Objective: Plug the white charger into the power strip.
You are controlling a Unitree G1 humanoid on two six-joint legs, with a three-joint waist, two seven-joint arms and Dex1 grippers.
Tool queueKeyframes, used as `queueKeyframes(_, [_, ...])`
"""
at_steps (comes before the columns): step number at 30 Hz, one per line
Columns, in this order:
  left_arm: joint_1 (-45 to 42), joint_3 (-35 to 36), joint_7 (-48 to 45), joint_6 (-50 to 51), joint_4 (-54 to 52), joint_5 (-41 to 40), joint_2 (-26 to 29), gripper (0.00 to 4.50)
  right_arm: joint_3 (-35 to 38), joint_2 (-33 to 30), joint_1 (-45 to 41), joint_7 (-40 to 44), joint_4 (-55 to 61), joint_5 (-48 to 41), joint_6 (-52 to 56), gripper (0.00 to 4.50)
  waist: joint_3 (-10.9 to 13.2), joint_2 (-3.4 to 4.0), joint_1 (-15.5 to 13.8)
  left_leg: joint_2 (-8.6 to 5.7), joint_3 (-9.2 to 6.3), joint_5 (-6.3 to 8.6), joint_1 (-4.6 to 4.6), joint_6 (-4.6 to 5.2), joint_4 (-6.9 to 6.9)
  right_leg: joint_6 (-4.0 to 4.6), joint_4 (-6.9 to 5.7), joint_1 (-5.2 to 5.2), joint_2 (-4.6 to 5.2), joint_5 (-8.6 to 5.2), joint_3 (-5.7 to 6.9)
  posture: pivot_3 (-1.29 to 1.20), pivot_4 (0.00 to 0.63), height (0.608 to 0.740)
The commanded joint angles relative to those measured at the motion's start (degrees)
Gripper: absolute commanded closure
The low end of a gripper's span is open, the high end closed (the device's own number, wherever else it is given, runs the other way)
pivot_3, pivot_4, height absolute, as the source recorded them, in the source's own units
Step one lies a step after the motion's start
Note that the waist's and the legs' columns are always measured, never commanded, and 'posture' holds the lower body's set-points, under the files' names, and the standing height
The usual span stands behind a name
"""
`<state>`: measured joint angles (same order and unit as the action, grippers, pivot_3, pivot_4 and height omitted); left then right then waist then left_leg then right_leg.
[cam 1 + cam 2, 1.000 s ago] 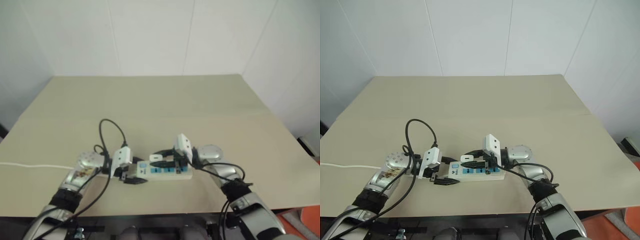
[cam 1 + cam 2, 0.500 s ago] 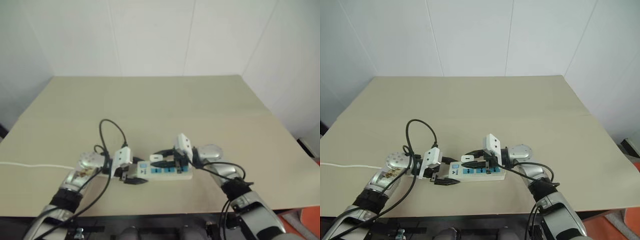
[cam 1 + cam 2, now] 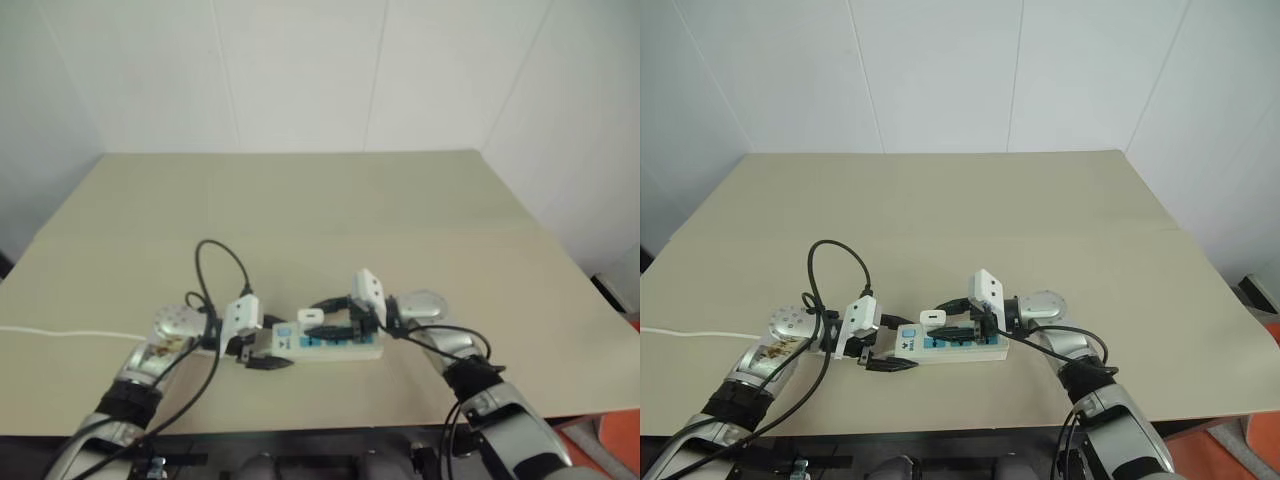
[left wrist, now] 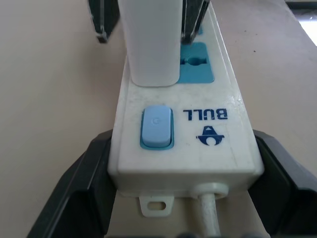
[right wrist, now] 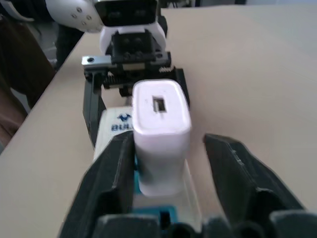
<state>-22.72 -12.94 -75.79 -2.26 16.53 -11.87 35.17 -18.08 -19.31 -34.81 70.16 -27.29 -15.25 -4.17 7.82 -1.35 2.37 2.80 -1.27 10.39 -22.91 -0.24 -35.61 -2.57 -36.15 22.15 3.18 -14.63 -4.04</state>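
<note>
Standing upright in the socket next to the switch, the white charger (image 5: 161, 134) sits in the power strip (image 3: 950, 345) near the table's (image 3: 970, 220) front edge. Your left gripper (image 4: 183, 198) clamps the strip's switch end. Your right gripper (image 5: 168, 148) flanks the charger, one finger (image 5: 116, 163) beside it and the other standing clear.
</note>
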Motion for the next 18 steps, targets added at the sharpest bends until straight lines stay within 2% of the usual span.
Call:
queueKeyframes(1, [0.71, 0.47, -0.48, 0.01, -0.99, 0.9, 1.63, 1.21, -0.2, -1.34, 2.02, 0.41, -4.04, 3.0, 2.55, 0.69, -0.02, -0.03, 0.14, 0.0, 0.0, 0.0, 0.03, 0.0, 0.0, 0.01, -0.01, -0.01, 0.0, -0.01, 0.0, 0.0, 0.15, 0.74])
queueKeyframes(3, [0.73, 0.19, -0.44, -0.08, -0.96, 1.14, 1.3, 1.21, 0.24, -1.41, 1.98, 0.83, -3.72, 3.07, 2.83, 0.06, -0.04, -0.05, 0.15, 0.01, 0.0, 0.0, 0.06, 0.0, 0.03, 0.03, -0.02, -0.02, -0.01, -0.02, -0.01, 0.0, 0.15, 0.74])
queueKeyframes(9, [-0.55, 0.1, 0.33, -0.62, 0.3, 1.37, -0.17, 1.21, 3.06, -2.8, 1.98, 0.82, -0.43, 1.84, 4.65, 0.02, -0.04, -0.05, 0.03, 0.01, 0.0, 0.0, 0.04, 0.0, 0.05, 0.04, -0.01, -0.01, -0.01, -0.03, -0.01, 0.0, 0.15, 0.74])
queueKeyframes(10, [-0.86, 0.17, 0.26, -0.65, 0.62, 1.27, -0.45, 0.47, 3.83, -3.3, 1.99, 0.82, 0.38, 1.47, 4.86, 0.0, -0.03, -0.05, -0.09, 0.01, 0.0, 0.0, 0.03, 0.0, 0.05, 0.04, -0.01, 0.0, -0.01, -0.03, -0.01, 0.0, 0.15, 0.74])
queueKeyframes(12, [-1.36, 0.68, -0.09, -0.76, 1.1, 0.68, -1.1, 0.02, 4.97, -4.27, 2.05, 0.94, 1.73, 0.95, 5.48, 0.0, -0.02, -0.04, -0.5, -0.01, 0.0, 0.0, -0.03, 0.0, 0.04, 0.04, -0.01, 0.04, 0.0, -0.03, 0.0, 0.0, 0.15, 0.74])
queueKeyframes(18, [-3.8, 3.69, -1.28, -0.79, 2.07, -2.65, -2.2, 0.02, 8.82, -8.91, 3.92, 1.6, 8.36, -1.23, 8.45, 0.0, 0.08, -0.01, -1.64, -0.03, 0.01, 0.0, -0.3, 0.0, 0.02, 0.06, 0.05, 0.23, 0.01, -0.01, 0.02, 0.0, 0.15, 0.74])
